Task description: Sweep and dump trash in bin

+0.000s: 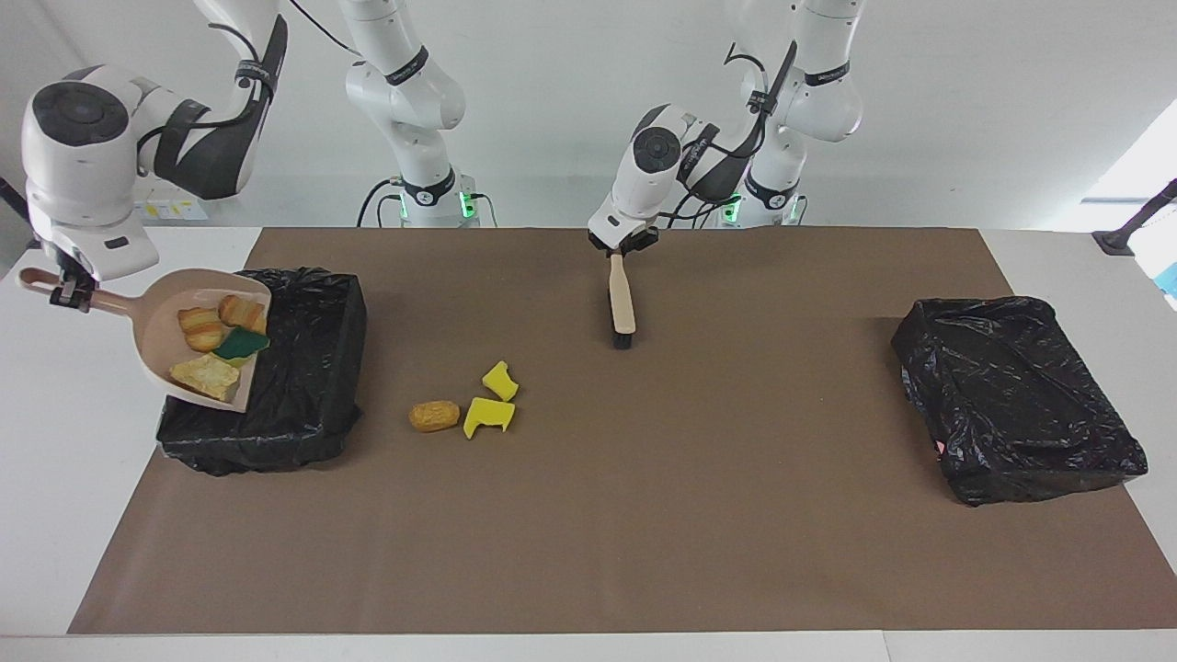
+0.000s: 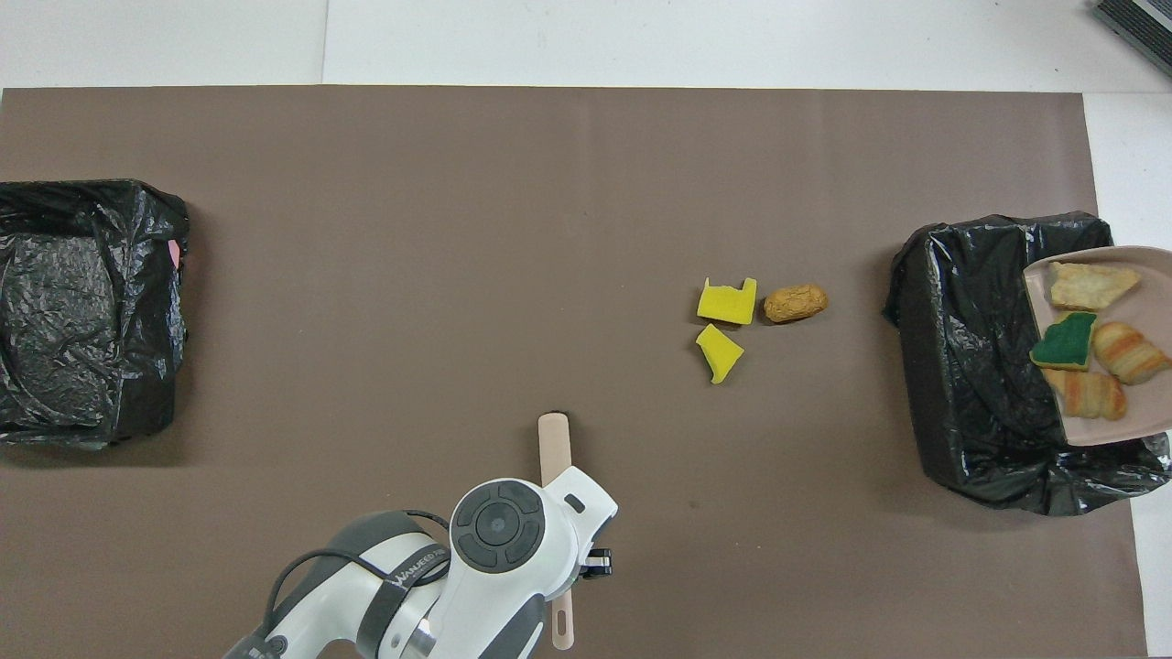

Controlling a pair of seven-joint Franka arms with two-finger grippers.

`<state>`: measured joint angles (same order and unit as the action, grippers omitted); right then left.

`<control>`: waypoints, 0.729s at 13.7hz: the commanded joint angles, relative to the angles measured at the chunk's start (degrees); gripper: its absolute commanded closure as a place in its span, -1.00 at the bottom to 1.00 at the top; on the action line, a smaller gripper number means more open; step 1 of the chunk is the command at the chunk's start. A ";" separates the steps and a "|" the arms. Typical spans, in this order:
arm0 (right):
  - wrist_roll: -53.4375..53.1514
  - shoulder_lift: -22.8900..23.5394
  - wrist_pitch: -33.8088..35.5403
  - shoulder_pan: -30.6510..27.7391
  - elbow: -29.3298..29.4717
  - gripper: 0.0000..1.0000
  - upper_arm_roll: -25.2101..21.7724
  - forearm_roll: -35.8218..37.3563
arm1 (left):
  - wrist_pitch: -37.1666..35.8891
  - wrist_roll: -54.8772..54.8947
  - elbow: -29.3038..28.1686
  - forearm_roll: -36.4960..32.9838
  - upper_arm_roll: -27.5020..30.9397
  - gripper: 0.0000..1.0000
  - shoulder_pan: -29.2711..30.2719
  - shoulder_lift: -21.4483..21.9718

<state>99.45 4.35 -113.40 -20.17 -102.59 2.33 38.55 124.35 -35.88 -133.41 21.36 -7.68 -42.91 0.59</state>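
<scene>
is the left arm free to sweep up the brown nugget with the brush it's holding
Probably yes. The left claw is shut on the beige hand brush, though a yellow foam piece lies between its bristles and the brown nugget.
</scene>
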 commanded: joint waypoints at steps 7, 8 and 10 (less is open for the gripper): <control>-3.47 -8.03 5.20 1.45 -2.00 1.00 0.74 4.61 | -4.55 -1.56 3.68 -1.23 0.91 -1.00 8.88 2.04; -3.56 -8.22 7.03 1.45 -0.78 1.00 1.53 3.65 | -4.81 -1.47 4.64 -2.36 0.91 -1.00 11.07 2.48; -6.27 -8.22 11.17 1.36 0.55 1.00 3.11 0.41 | -5.69 -0.86 6.23 -4.12 0.91 -1.00 14.86 3.45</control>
<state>96.51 -3.68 -105.51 -18.71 -103.10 4.00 40.99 121.15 -36.50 -128.50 19.21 -6.36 -31.37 2.34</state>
